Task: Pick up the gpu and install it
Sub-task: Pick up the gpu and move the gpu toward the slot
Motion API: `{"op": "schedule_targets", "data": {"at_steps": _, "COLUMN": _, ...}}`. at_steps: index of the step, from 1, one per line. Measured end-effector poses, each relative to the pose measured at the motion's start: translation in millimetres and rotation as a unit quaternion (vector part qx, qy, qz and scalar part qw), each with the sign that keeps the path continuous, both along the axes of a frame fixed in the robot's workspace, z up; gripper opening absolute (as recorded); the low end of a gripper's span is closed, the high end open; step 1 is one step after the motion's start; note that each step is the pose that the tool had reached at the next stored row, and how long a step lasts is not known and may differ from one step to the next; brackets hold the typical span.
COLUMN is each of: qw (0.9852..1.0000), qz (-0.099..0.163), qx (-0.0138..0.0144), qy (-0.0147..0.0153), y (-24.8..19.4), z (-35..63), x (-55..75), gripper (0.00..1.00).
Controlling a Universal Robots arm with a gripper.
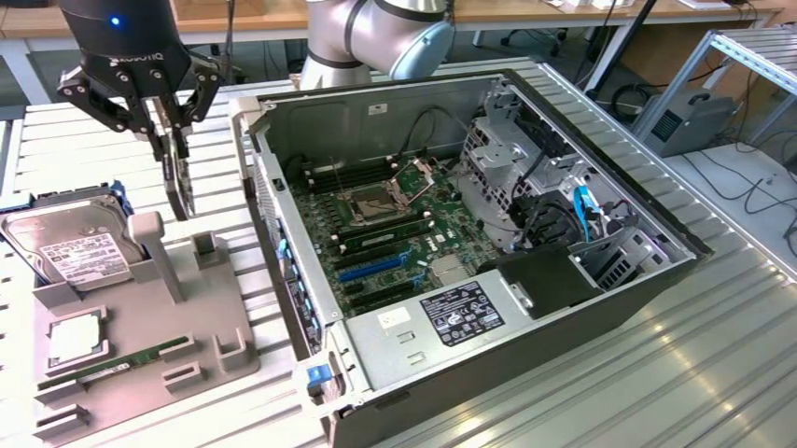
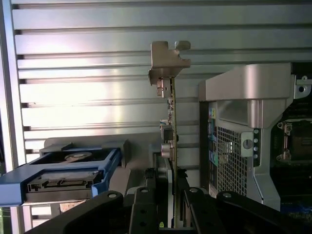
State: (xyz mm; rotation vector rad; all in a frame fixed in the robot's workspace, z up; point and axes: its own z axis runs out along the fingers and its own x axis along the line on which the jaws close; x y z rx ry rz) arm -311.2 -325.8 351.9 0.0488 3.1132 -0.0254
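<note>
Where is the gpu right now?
The gpu hangs in the gripper at the exterior view's upper left, above the grey tray, beside the open case.

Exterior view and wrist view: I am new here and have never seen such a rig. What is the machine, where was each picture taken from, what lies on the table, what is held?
The machine is a robot arm ending in a black gripper, a two-fingered clamp. The exterior view comes from a camera off the arm; the wrist view from one on its wrist, looking along the fingers. On the slatted metal table lies an open computer case, its circuit board showing. On the exterior view's left of it, a grey holder carries parts, among them a hard drive and a green memory stick. The gripper is shut on the gpu, a thin card seen edge-on, hanging down from the fingers.
</note>
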Motion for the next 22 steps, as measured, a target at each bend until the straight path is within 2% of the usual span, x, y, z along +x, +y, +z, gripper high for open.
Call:
{"op": "schedule_targets", "data": {"at_steps": 1, "qw": 1.0000, "qz": 0.000, "qx": 0.0004, "qy": 0.0000, "y": 3.6, "z": 0.0, "x": 0.0, "gripper": 0.27}}
{"op": "schedule_targets", "data": {"at_steps": 2, "qw": 1.0000, "qz": 0.000, "qx": 0.0009, "qy": 0.0000, "y": 9.1, "z": 0.0, "x": 0.0, "gripper": 0.27}}
{"op": "schedule_targets", "data": {"at_steps": 5, "qw": 1.0000, "qz": 0.000, "qx": 0.0016, "qy": 0.0001, "y": 15.6, "z": 0.0, "x": 0.0, "gripper": 0.27}}
{"op": "schedule_targets", "data": {"at_steps": 22, "qw": 1.0000, "qz": 0.000, "qx": 0.0024, "qy": 0.0000, "y": 22.9, "z": 0.0, "x": 0.0, "gripper": 0.27}}
